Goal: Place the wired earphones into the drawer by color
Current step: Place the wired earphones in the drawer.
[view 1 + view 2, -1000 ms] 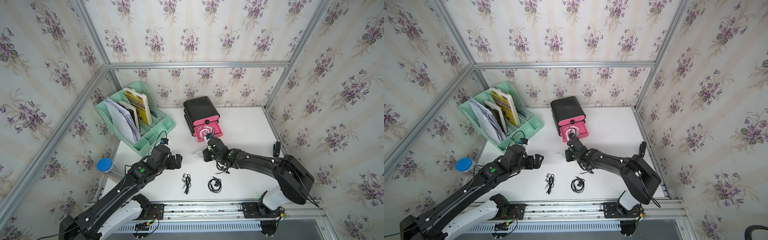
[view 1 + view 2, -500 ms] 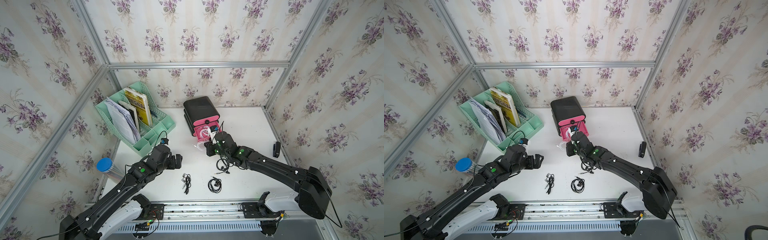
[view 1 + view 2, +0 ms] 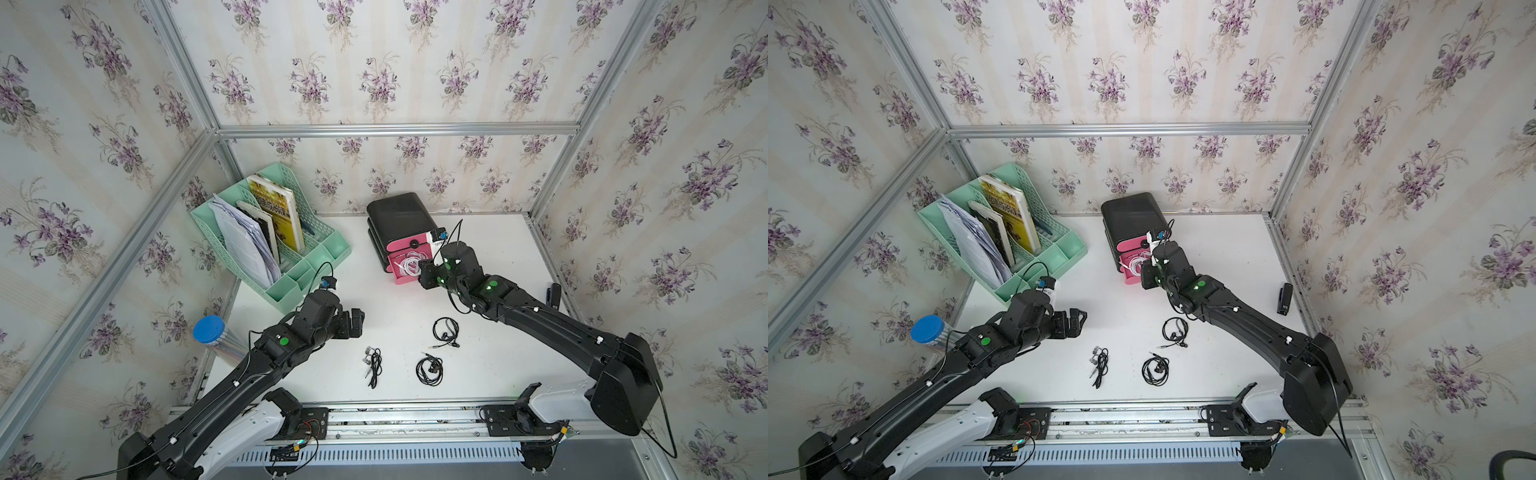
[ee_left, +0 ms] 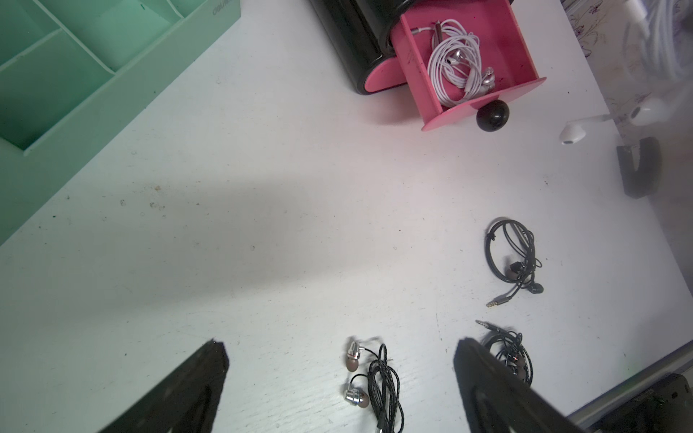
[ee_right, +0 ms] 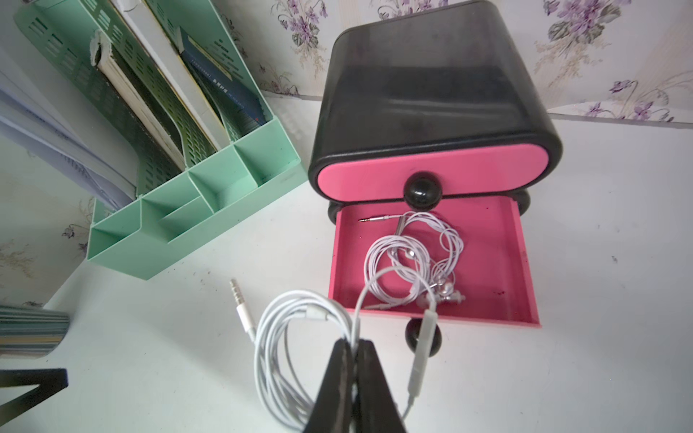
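The open pink drawer holds two white earphone bundles. Three black earphone bundles lie outside it. The right gripper pinches another white bundle. The left gripper gapes wide, holding nothing.

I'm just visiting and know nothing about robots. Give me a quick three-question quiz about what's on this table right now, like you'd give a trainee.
1. True or false: the right gripper is shut on a white earphone bundle.
2. What lies in the open pink drawer?
A. a red earphone coil
B. two white earphone coils
C. nothing at all
3. How many black earphone bundles lie loose on the table?

Key: 1 true; 2 B; 3 three.
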`<move>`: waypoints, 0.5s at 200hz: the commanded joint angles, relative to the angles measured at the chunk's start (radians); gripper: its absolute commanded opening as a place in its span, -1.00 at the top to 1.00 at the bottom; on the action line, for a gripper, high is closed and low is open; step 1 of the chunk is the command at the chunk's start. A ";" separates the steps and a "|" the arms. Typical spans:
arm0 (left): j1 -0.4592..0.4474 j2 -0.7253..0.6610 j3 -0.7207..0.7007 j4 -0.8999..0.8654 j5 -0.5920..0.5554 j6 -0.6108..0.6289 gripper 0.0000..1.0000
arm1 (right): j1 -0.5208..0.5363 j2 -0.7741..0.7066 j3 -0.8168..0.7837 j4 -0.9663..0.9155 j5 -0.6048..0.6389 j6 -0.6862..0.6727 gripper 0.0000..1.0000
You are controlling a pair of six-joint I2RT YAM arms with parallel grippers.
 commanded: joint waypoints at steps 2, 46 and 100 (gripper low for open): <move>0.001 -0.001 -0.001 -0.005 -0.010 0.000 -0.98 | -0.028 0.021 0.014 0.061 -0.019 -0.049 0.96; 0.001 -0.002 0.001 -0.008 -0.010 0.000 -0.98 | -0.113 0.087 0.043 0.134 -0.067 -0.071 0.97; 0.001 -0.002 0.000 -0.011 -0.013 -0.002 -0.98 | -0.193 0.176 0.049 0.246 -0.113 -0.086 0.97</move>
